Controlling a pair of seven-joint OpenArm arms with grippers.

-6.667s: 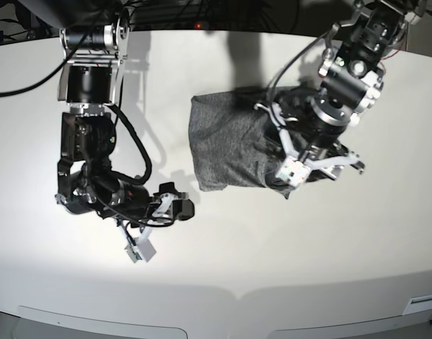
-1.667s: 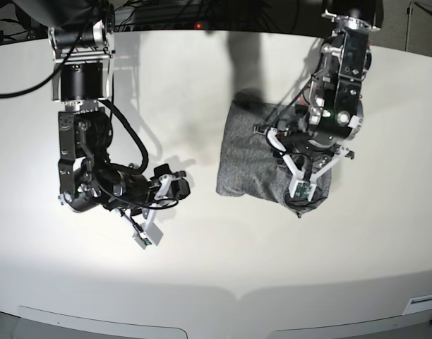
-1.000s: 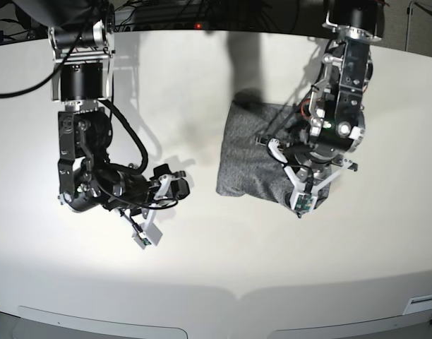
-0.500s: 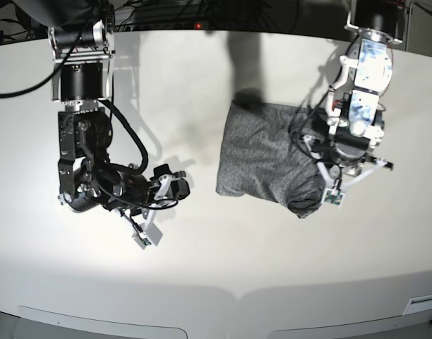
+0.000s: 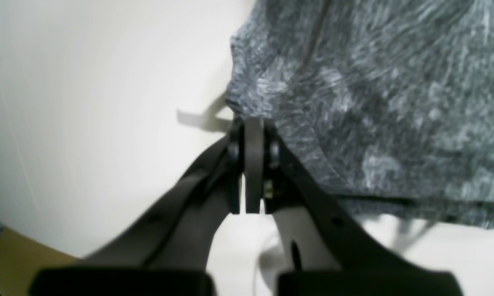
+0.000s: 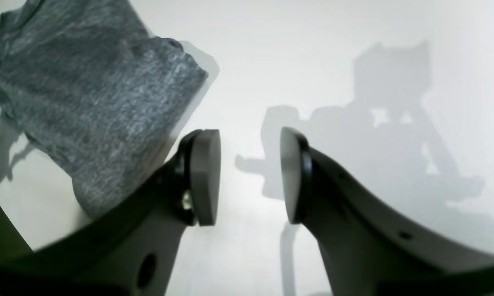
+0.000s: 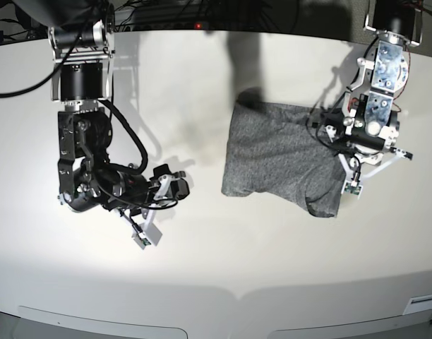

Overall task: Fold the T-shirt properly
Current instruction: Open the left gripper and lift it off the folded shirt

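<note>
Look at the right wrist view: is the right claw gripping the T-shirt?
No. The right claw stands open over bare table, and the T-shirt lies off to its side, not between the pads.

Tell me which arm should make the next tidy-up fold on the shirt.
Probably the left: its shut left gripper sits at the T-shirt edge, while the open right gripper hangs apart from it over bare table.

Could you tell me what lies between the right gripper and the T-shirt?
Only bare white table: the base view shows nothing on the stretch from the right gripper to the folded T-shirt.
</note>
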